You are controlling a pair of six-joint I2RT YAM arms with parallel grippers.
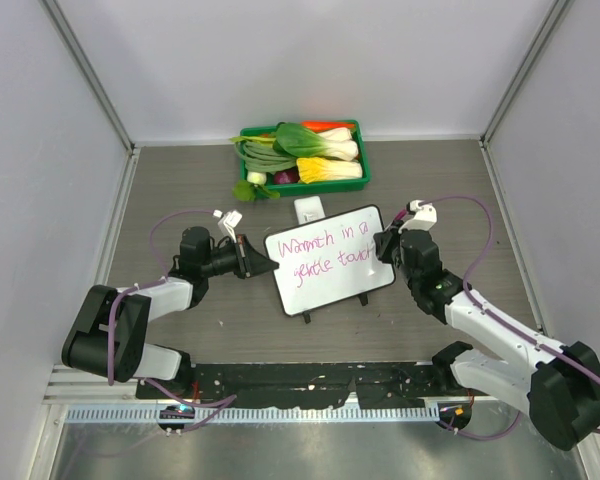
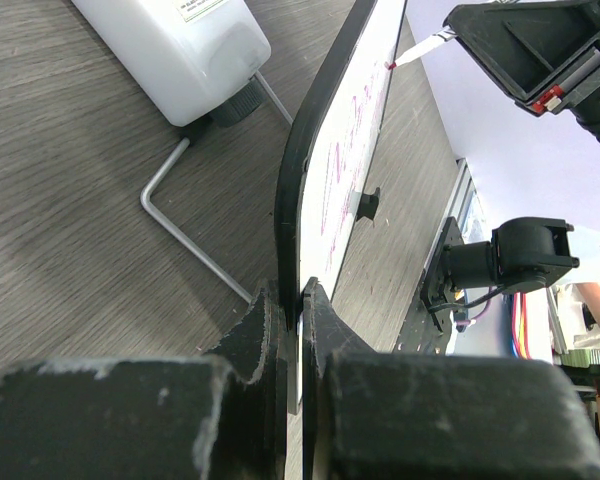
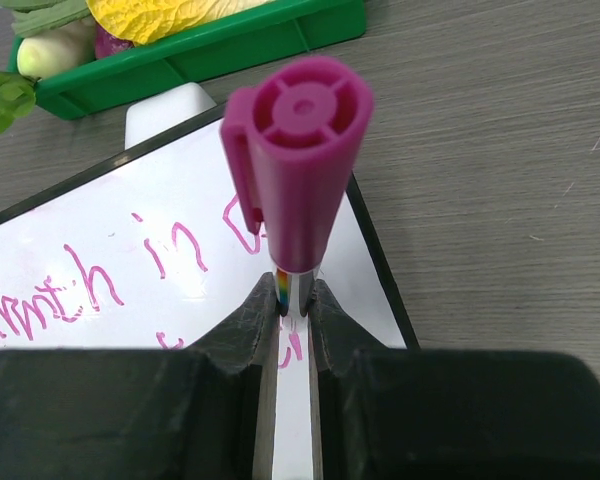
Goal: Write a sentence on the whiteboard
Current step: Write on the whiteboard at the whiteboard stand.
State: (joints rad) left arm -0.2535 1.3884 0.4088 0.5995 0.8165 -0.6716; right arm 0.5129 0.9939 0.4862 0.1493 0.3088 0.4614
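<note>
The whiteboard (image 1: 330,260) lies tilted in the middle of the table, two black feet on its near edge. The sentence (image 1: 325,255) is pink cursive in two lines, reading about "Warmth in a gentle touch". My left gripper (image 1: 248,257) is shut on the board's left edge; in the left wrist view the rim (image 2: 302,190) runs edge-on between the jaws. My right gripper (image 1: 385,245) is shut on a magenta marker (image 3: 298,165), cap end toward the camera, at the board's right end. The marker tip (image 2: 395,62) touches the board there. The writing shows under the marker (image 3: 90,290).
A green tray (image 1: 302,158) of vegetables stands at the back centre. A small white box (image 1: 309,208) sits just behind the board, also in the left wrist view (image 2: 175,45). A thin bent metal rod (image 2: 185,235) lies on the table beside it.
</note>
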